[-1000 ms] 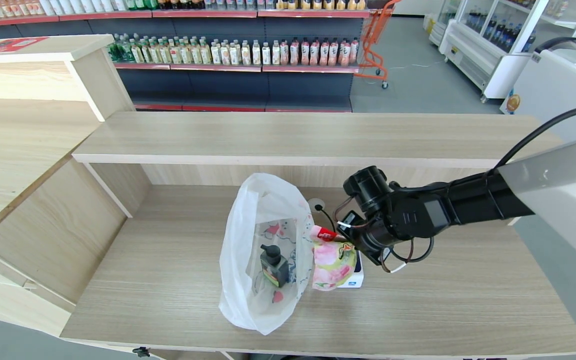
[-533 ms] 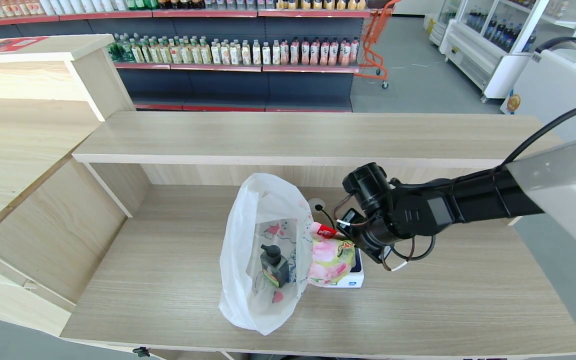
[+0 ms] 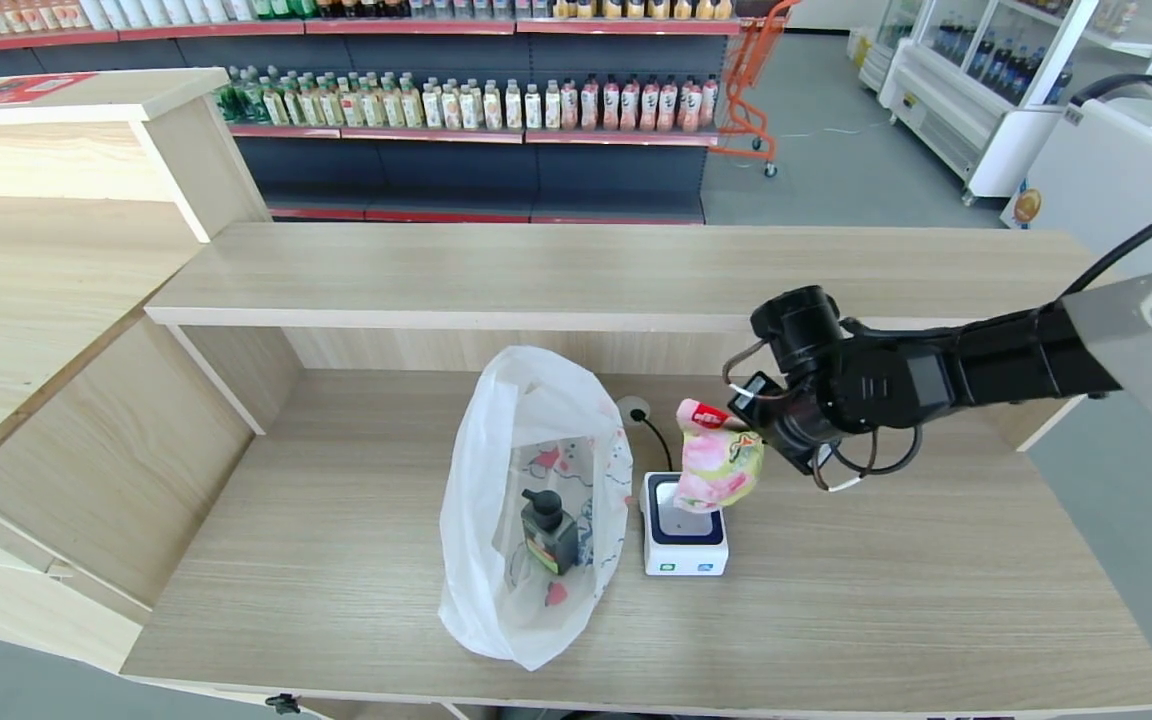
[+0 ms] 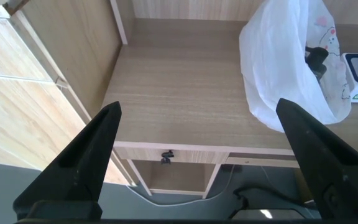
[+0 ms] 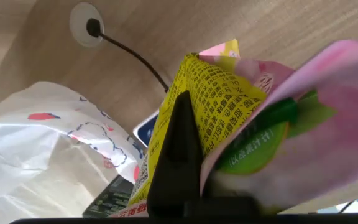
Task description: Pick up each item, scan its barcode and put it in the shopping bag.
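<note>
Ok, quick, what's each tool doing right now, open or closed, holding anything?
Left tool: open, holding nothing.
Right tool: closed on the pink snack pouch.

Before me lies a light wood-grain counter (image 3: 886,600). Near its middle, reaching toward the front edge, stands a white translucent plastic shopping bag (image 3: 491,450). Just beside it, on my right, sits a white square barcode scanner (image 3: 684,535). Its thin black cable (image 3: 658,440) runs to a round grey grommet (image 3: 633,409) by the back edge.
</note>
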### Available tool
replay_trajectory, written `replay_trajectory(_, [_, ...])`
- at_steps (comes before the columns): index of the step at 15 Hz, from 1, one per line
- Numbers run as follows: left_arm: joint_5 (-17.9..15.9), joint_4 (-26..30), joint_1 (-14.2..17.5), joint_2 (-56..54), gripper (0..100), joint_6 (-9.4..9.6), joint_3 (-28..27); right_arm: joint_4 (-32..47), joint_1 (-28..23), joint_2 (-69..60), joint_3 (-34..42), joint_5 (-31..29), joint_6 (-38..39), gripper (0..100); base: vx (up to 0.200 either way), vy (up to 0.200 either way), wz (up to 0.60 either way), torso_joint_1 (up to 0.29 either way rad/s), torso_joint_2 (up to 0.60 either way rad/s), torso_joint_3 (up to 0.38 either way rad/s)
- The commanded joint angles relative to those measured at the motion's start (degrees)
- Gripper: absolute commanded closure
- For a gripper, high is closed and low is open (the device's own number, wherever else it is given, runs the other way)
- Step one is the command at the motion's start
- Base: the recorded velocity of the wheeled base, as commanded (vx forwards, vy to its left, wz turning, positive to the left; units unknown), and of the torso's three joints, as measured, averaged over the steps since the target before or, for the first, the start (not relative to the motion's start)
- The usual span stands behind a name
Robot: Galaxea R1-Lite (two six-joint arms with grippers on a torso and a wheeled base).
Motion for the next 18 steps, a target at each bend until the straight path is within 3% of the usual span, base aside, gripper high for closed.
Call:
replay_trajectory(1, [0.0,0.0,0.0,0.1,0,0.03,0.0,-0.5,-2.4,-3.4,-0.5,3.9,-0.3,100,0.000,0.000,0.00,0.000,0.00,0.000])
replay_trajectory(3, [0.0,0.0,0.0,0.1,0,-0.05,0.0,-0.4,-2.4,-7.9,0.7,8.6,-1.9,100,0.000,0.000,0.00,0.000,0.00,0.000])
replay_trajectory(8, [0.0,0.0,0.0,0.1,0,0.03,0.0,-2.9,1.1,-24.9,12.0,22.3,-13.4,100,0.000,0.000,0.00,0.000,0.00,0.000])
replay_trajectory(11, [0.0,0.0,0.0,0.0,0,0.03,0.0,-12.9,1.9,-26.9,21.3,23.9,-22.1,100,0.000,0.000,0.00,0.000,0.00,0.000])
replay_trajectory(15, [0.0,0.0,0.0,0.1,0,-0.05,0.0,-13.3,2.9,-27.5,22.5,23.9,-22.4,100,0.000,0.150,0.00,-0.003,0.00,0.003])
replay_trajectory(18, [0.0,0.0,0.0,0.1,0,-0.14,0.0,-13.6,2.8,-26.8,22.7,24.7,-22.4,100,0.000,0.000,0.00,0.000,0.00,0.000])
